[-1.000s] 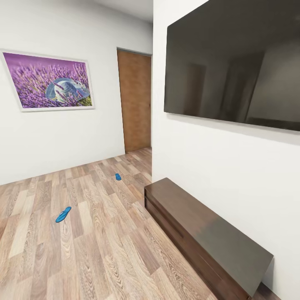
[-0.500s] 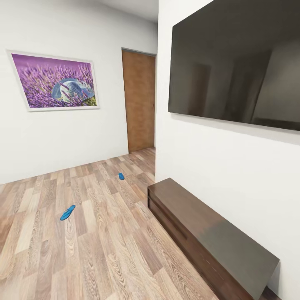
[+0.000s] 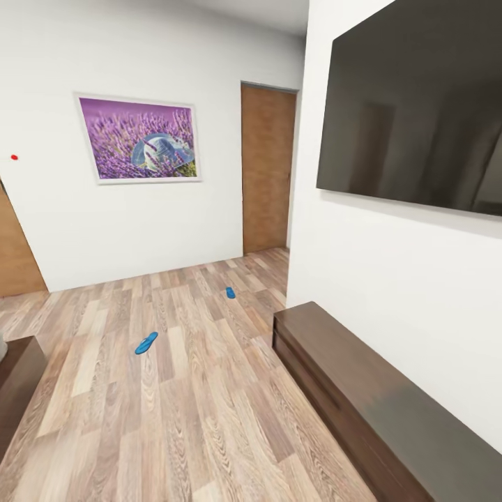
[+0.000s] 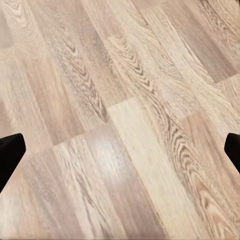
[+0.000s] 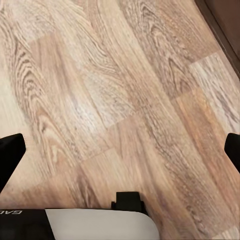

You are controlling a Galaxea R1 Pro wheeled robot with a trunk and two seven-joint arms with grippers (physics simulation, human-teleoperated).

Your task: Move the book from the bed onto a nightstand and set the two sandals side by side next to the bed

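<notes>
I see two sandals, one nearer (image 3: 146, 343) and one farther (image 3: 230, 293), well apart on the floor (image 3: 195, 418). Left gripper (image 4: 120, 150) and right gripper (image 5: 120, 150) apparently spread wide, empty.

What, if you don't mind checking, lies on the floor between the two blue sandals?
Nothing but bare wood-plank floor: in the head view the nearer sandal and the farther sandal lie well apart with only planks between them.
</notes>
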